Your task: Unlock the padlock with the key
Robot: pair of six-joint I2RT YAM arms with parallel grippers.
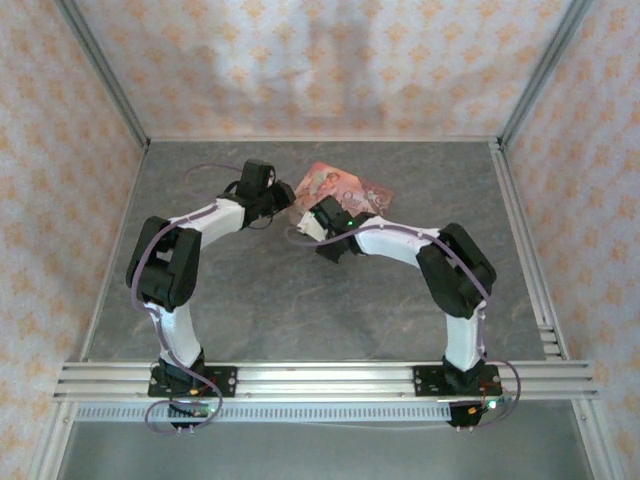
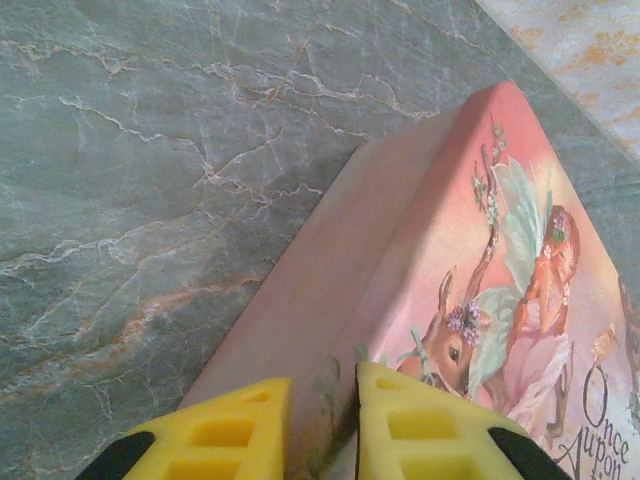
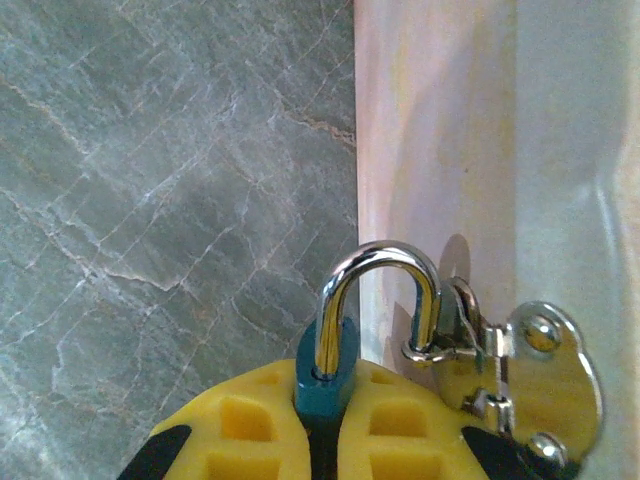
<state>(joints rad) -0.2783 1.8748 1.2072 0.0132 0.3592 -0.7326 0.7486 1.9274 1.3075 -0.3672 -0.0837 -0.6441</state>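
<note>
Right wrist, right gripper (image 3: 328, 410): you have its yellow fingers (image 3: 240, 425) closed hard on the padlock (image 3: 322, 365), with the blue body pinched edge-on between them.
Shackle (image 3: 380, 260): the silvery arch rises out of your grip. Its left leg enters the blue body and its right leg passes through the hasp loop. You cannot tell whether that right leg is seated in the body.
Hasp (image 3: 545, 385): a shiny riveted plate fixed to the box wall, just right of the padlock.
Pink box (image 3: 440, 150): its pale side wall stands upright along the right, touching the grey marbled table (image 3: 150, 150).
Left wrist, left gripper (image 2: 323, 425): your fingers sit part open with a gap between them. The box's edge runs into that gap, and you cannot tell whether anything is clamped.
Box lid (image 2: 510, 250): pink, printed with a fairy, a fawn and "Once Upon" lettering.
Top external: your left gripper (image 1: 272, 200) is at the box's left end and your right gripper (image 1: 325, 215) at its near side, toward the table's far middle.
</note>
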